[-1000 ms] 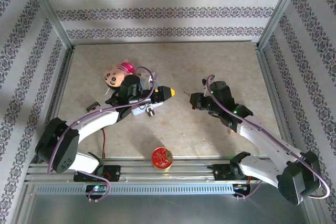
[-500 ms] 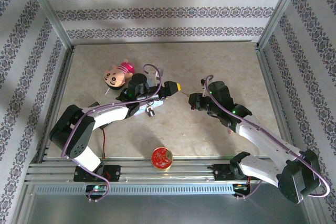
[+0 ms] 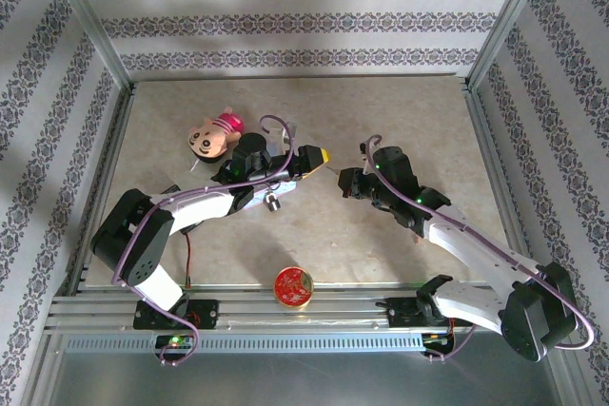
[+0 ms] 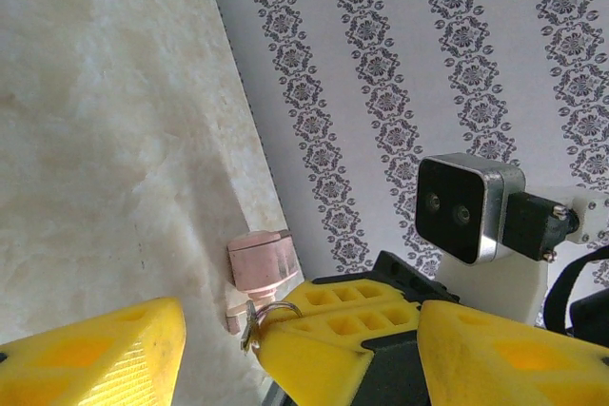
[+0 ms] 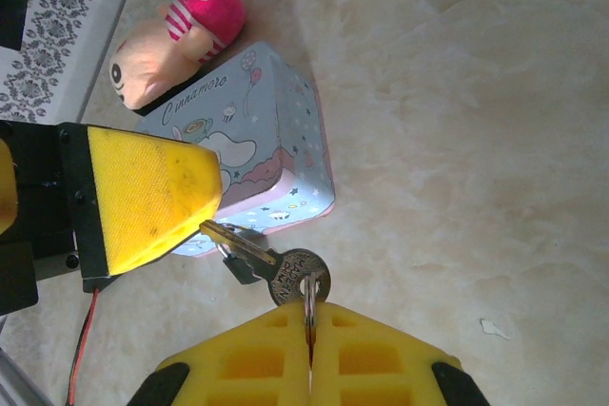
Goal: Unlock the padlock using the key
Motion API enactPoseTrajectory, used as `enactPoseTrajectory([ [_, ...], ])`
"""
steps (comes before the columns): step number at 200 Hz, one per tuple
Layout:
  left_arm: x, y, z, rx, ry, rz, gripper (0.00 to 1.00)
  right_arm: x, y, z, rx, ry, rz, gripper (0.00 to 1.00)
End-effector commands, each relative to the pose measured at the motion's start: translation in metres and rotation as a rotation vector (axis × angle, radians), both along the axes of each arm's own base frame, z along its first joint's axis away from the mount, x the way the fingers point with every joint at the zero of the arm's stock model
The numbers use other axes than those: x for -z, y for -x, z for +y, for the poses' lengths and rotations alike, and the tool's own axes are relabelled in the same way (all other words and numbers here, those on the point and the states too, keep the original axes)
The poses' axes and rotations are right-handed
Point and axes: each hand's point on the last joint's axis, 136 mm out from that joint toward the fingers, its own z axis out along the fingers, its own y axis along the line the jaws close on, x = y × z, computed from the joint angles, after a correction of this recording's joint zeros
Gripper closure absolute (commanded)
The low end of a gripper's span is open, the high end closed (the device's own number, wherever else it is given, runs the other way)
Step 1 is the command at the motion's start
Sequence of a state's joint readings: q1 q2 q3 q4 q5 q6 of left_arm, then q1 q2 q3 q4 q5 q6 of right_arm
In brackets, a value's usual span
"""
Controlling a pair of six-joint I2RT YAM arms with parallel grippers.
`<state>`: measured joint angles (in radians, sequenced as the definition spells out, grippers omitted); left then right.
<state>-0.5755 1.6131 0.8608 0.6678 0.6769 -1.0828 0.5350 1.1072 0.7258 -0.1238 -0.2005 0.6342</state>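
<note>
Over the last second my left arm has swung its left gripper [image 3: 319, 155] off the tin [image 5: 271, 130] toward 2 o'clock. It now sits nose to nose with the right gripper [image 5: 309, 322], which has crept a touch closer.

The right gripper is clenched on the key [image 5: 297, 278], pinching its ring. The blade points toward 10 o'clock in the right wrist view, with its tip at the lower edge of one yellow left finger [image 5: 152, 197].

The left jaws stand spread, and I see nothing between them.

The padlock [image 3: 273, 203] lies on the table [image 3: 400, 111], just beside the tin's near corner at about 5 o'clock from it and under my left forearm. In the right wrist view the key partly hides it.

A plush toy [image 3: 214, 133] lies at 10 o'clock from the tin. A red disc [image 3: 294, 285] rests at 6 o'clock by the near rail.
</note>
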Motion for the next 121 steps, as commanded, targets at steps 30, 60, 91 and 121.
enactPoseTrajectory([
  [30,-0.018,-0.001,-0.008,0.010,0.040,-0.045,0.38,-0.001,0.001,0.004,-0.004,-0.020,-0.006,1.00],
  [60,-0.017,0.000,-0.007,0.009,0.040,-0.041,0.43,0.000,0.001,0.003,0.002,-0.017,-0.004,1.00],
  [91,-0.009,0.000,-0.005,0.003,0.014,-0.026,0.45,-0.001,0.001,0.004,0.002,-0.024,-0.006,1.00],
  [121,0.004,0.000,-0.003,-0.007,-0.037,0.001,0.46,-0.006,0.001,0.006,-0.001,-0.039,-0.020,1.00],
])
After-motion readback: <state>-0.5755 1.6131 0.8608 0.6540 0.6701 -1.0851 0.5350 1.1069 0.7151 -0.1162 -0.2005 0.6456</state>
